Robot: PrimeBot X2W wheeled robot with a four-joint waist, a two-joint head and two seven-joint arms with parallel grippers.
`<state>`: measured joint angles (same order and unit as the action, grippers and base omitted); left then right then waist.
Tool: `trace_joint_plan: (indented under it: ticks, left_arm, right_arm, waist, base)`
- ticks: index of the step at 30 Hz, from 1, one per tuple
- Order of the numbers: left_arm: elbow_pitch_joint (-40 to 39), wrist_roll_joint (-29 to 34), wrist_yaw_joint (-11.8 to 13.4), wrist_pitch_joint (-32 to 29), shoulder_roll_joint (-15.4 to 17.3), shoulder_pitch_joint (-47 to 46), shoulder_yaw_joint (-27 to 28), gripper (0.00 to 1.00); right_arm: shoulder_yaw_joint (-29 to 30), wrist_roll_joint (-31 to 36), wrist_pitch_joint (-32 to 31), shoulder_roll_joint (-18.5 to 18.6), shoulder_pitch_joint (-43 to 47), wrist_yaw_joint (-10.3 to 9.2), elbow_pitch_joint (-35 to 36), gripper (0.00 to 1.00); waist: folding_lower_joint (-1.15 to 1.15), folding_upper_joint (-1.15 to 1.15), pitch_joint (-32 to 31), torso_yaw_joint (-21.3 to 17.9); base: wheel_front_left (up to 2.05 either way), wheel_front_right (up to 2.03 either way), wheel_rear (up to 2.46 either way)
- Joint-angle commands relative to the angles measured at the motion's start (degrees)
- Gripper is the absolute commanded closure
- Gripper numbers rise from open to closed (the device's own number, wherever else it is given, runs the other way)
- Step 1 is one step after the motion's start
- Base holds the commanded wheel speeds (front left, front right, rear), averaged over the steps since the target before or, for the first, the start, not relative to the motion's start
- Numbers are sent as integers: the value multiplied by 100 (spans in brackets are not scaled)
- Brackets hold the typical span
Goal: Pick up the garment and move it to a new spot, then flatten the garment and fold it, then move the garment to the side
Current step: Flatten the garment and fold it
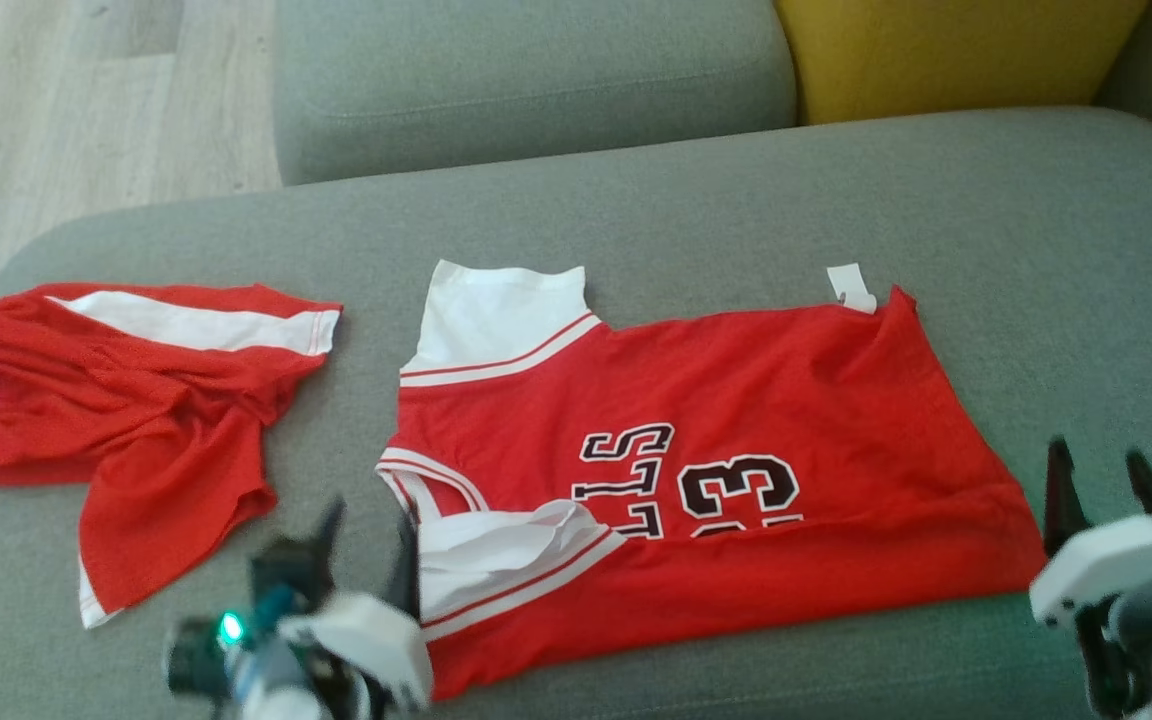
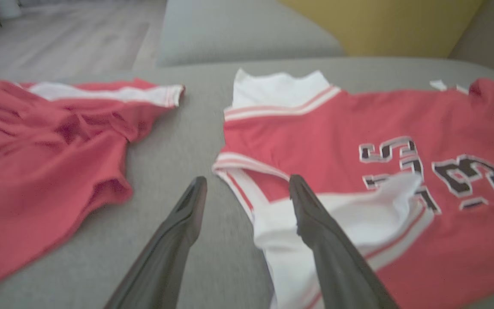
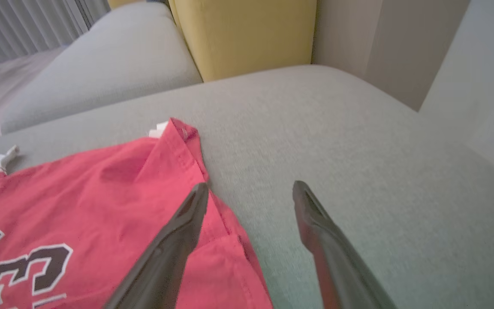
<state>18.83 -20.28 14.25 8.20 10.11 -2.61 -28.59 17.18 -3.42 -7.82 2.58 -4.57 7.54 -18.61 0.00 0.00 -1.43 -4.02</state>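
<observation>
On the grey sofa [image 1: 836, 200] — a half-folded red jersey [image 1: 786, 400], red shorts [image 1: 136, 400] beside it.

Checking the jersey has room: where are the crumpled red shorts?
In the head view, the shorts lie at the left on the grey sofa, apart from the jersey.

The red garment [image 1: 816, 400] is carrying black, white-edged print on its front: a whole 3 [image 1: 739, 487] is showing in the head view, the other digit disappearing under a fold. Just beside it, the letters [image 1: 628, 462] are giving only L and S clearly, the rest of the word being hidden. A small white tag [image 1: 852, 288] at the hem is showing nothing legible
</observation>
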Motion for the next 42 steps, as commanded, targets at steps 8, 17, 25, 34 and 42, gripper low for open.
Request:
trace_joint_plan:
  ticks: [8, 17, 25, 34, 42]
  left_arm:
    - [-680, -121, -297, 384, 214, -1197, 504, 0]
    - [124, -376, -1533, -1056, 646, -3402, 293, 0]
    - [1759, -343, -2096, -2241, 1037, -4923, -161, 0]
    - [3059, -110, -2164, -2124, 1329, -5741, -624, 0]
    - [4000, 64, -2069, -1930, 1384, -6067, -768, 0]
  right_arm:
    - [-624, -200, 649, 32, -832, -5, 407, 0]
    - [-1424, -239, 775, 207, -1785, -5, 364, 0]
    - [-2032, -375, 873, 266, -2643, -5, 137, 0]
    - [-2354, -487, 1055, 245, -3087, -5, -59, 0]
    - [-2497, -499, 1096, 242, -3205, -5, -92, 0]
  waist:
    - [0, 0, 315, -195]
    - [0, 0, 1164, -499]
    - [0, 0, 1827, -933]
    - [0, 0, 2260, -1285]
    - [0, 0, 2432, -1469]
  base:
    - [0, 0, 0]
    - [0, 0, 0]
    - [0, 0, 0]
    - [0, 0, 0]
    - [0, 0, 0]
